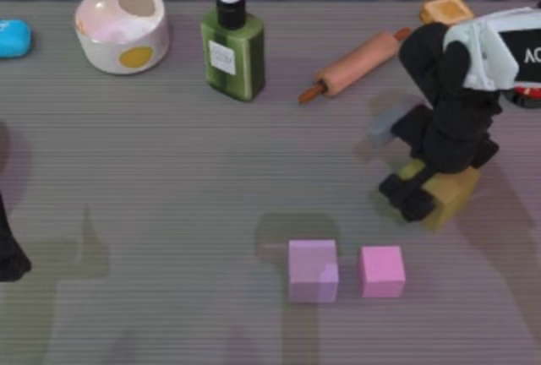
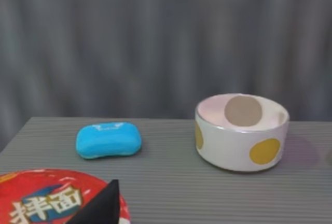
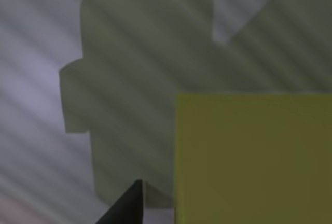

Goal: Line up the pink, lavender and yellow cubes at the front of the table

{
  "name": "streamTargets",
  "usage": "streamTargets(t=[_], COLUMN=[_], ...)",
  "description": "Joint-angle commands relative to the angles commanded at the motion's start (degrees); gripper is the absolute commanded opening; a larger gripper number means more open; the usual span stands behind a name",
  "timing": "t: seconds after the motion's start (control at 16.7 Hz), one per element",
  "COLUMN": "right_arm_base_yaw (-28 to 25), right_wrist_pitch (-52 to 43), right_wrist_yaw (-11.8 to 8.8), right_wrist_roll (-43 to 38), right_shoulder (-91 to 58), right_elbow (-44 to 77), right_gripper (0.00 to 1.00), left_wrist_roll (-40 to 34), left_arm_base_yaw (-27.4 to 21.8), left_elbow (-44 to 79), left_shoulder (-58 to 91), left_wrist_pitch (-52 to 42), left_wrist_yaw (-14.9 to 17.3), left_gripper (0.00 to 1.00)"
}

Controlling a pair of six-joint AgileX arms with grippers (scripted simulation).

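Note:
The yellow cube [image 1: 456, 196] rests turned at an angle on the table [image 1: 169, 213] at mid right, behind the front row. My right gripper [image 1: 435, 181] is down over it, open, one finger on each side. In the right wrist view the yellow cube [image 3: 254, 156] fills the corner and one black fingertip [image 3: 132, 203] stands beside it with a strip of table between them. At the front, the lavender cube [image 1: 313, 270] and the smaller pink cube [image 1: 382, 270] sit side by side, a small gap apart. My left gripper [image 1: 8, 259] is parked at the left edge.
Along the back stand a blue soap bar [image 1: 13, 37], a white bowl with yellow dots [image 1: 122, 27], a green pump bottle [image 1: 232, 48], a rolling pin [image 1: 355, 65] and a toast-coloured block [image 1: 445, 10]. A red printed lid [image 2: 41, 198] lies under the left wrist.

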State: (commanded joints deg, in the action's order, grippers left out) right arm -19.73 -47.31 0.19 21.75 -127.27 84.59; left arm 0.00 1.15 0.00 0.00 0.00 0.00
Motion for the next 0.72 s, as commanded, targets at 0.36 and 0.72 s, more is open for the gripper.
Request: streamTargets(t=[0.36,0.72], right_arm_base_yaw=[0.0,0.0], right_wrist_pitch=[0.0,0.0], right_wrist_yaw=[0.0,0.0], right_wrist_roll=[0.0,0.0], right_shoulder=[0.0,0.0], right_elbow=[0.0,0.0], right_gripper=[0.17,0.00], left_wrist_roll=[0.0,0.0], left_arm_base_yaw=[0.0,0.0], left_elbow=[0.0,0.0], left_shoulder=[0.0,0.0], left_wrist_pitch=[0.0,0.0], left_wrist_yaw=[0.0,0.0], left_gripper=[1.00,1.00])
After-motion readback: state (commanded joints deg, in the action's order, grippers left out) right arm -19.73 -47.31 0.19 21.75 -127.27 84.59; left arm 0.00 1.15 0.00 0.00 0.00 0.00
